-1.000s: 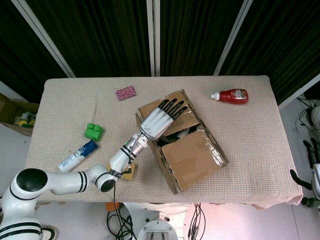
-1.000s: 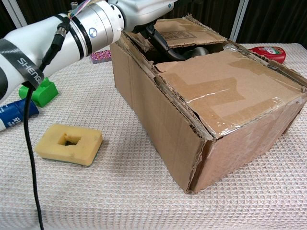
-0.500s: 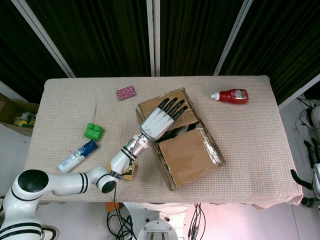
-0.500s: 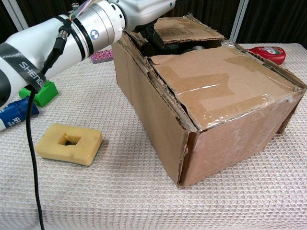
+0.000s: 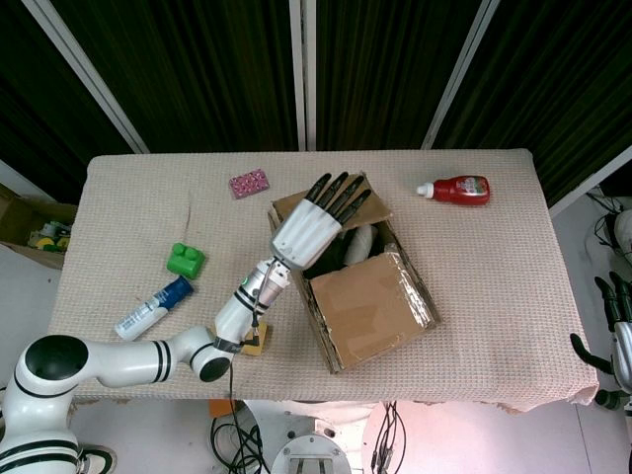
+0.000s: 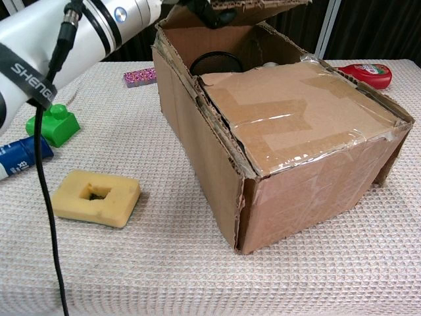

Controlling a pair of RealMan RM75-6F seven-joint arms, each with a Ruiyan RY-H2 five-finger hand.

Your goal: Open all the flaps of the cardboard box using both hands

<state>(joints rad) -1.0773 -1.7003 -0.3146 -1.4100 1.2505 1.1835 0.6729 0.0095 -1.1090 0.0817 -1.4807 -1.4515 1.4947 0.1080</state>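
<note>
The head view looks straight down on the surface [image 5: 474, 257] and takes in the whole left hand [image 5: 314, 222], which the chest view cuts off at its top edge, showing mainly the left arm [image 6: 79, 29]. The chest view, in turn, looks into the box [image 6: 276, 131], where a round black thing [image 6: 217, 62] sits at the back. The box stands near the middle of the surface, turned at an angle. Its far flap [image 5: 336, 202] is lifted, and the near flap [image 5: 370, 306] lies flat and taped.

The left hand is over the box's far end, fingers [image 5: 341, 193] stretched out and lying against the raised flap; whether it grips the flap or only touches it I cannot tell. The right hand [image 5: 620, 316] hangs at the far right edge of the head view, off the surface, fingers apart and holding nothing.

A red bottle [image 5: 456, 189], pink packet [image 5: 250, 183], green block [image 5: 185, 259], blue tube [image 5: 154, 307] and yellow sponge [image 6: 96, 197] lie around the box.
</note>
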